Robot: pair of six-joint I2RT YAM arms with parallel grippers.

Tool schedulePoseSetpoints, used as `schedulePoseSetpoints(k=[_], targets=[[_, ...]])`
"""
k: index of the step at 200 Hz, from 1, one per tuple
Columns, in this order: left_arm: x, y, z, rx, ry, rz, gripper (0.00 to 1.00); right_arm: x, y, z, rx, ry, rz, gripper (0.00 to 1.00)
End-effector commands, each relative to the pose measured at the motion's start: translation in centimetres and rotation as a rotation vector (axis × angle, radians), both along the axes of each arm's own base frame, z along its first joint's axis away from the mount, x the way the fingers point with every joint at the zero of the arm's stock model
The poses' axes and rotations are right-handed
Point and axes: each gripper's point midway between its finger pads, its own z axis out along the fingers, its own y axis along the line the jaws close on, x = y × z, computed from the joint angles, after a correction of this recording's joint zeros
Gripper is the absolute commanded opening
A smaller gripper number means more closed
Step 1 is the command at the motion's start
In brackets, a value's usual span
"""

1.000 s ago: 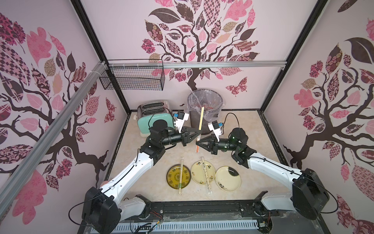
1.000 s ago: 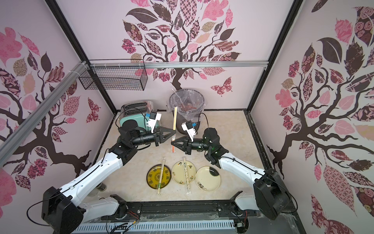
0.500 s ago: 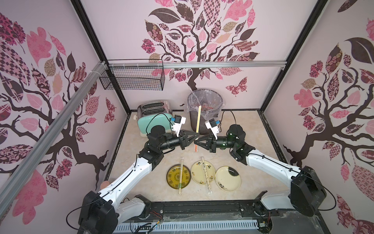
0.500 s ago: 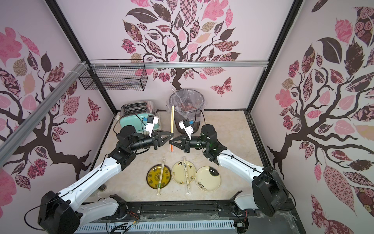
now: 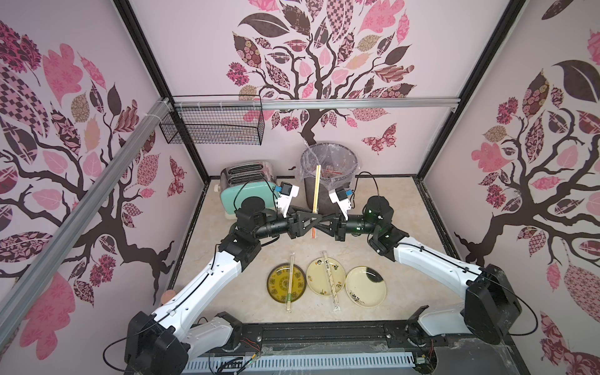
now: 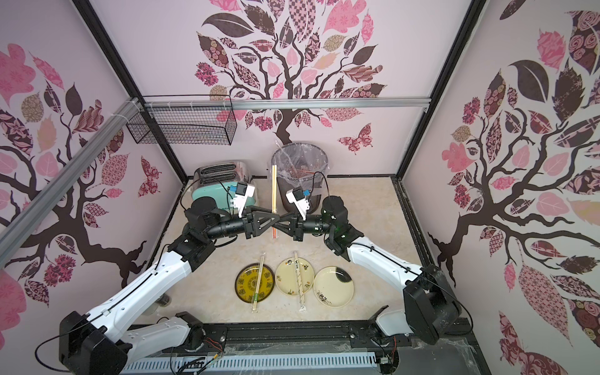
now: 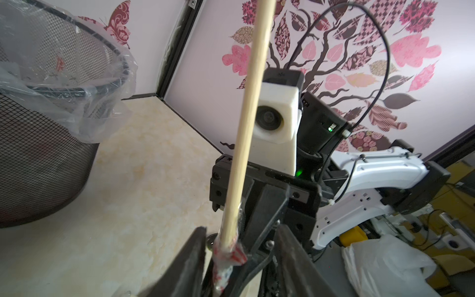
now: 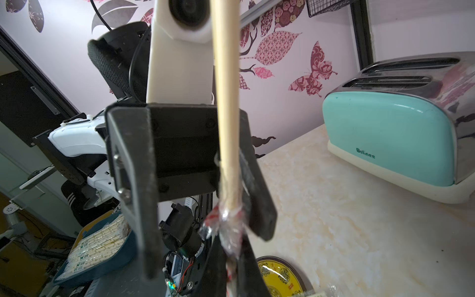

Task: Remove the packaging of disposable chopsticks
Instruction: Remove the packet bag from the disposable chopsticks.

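The disposable chopsticks [image 5: 316, 188] stand upright above the tabletop [image 5: 403, 207] before the bin [image 5: 352, 162]. The packaging [image 8: 228, 231] is bunched at their lower end, pinched in the closed right pincer [image 5: 319, 224]. The left pincer [image 5: 311, 222] faces it tip to tip, both held level; clamped a second ago, its jaws now stand apart around the sticks.

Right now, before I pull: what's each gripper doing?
Left gripper: open, jaws either side of the chopsticks, not clamped.
Right gripper: closed on the red-printed sleeve bunched at the chopsticks' lower end.
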Motion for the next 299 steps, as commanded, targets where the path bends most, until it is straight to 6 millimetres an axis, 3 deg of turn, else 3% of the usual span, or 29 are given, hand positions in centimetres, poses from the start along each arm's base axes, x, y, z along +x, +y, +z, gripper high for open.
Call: schedulePoseSetpoints(k=[1, 45, 101, 133, 179, 205, 246, 257, 274, 299], targets=[[1.2, 1.1, 1.3, 0.005, 0.008, 0.006, 0.58, -0.3, -0.3, 1.6, 0.032, -0.072, -0.010, 0.00], [2.4, 1.2, 3.1, 0.022, -0.032, -0.041, 0.61, -0.8, 0.5, 0.5, 0.016, -0.051, 0.018, 0.00], [2.7, 0.8, 3.1, 0.020, -0.053, -0.075, 0.61, -1.2, 1.9, -0.9, -0.008, -0.025, 0.058, 0.00], [3.1, 1.5, 3.4, 0.019, -0.061, -0.046, 0.50, -1.5, 2.5, -2.0, -0.034, -0.006, 0.072, 0.00], [3.2, 1.9, 3.1, 0.017, -0.057, -0.042, 0.27, -1.8, 3.2, -2.5, -0.047, 0.007, 0.086, 0.00], [3.0, 1.9, 2.9, 0.019, -0.061, -0.046, 0.00, -1.8, 3.3, -2.6, -0.051, 0.009, 0.081, 0.00], [2.9, 2.5, 3.1, 0.020, -0.112, -0.002, 0.00, -1.3, 3.3, -3.6, -0.072, 0.039, 0.051, 0.00], [3.2, 3.0, 3.2, 0.003, -0.118, 0.019, 0.00, -1.2, 3.3, -4.2, -0.081, 0.057, 0.048, 0.16], [4.0, 4.0, 3.4, -0.032, -0.110, 0.052, 0.00, -1.4, 3.3, -5.4, -0.097, 0.089, 0.056, 0.24], [4.8, 4.9, 3.6, -0.051, -0.113, 0.077, 0.00, -1.8, 3.1, -7.6, -0.119, 0.147, 0.065, 0.22]])
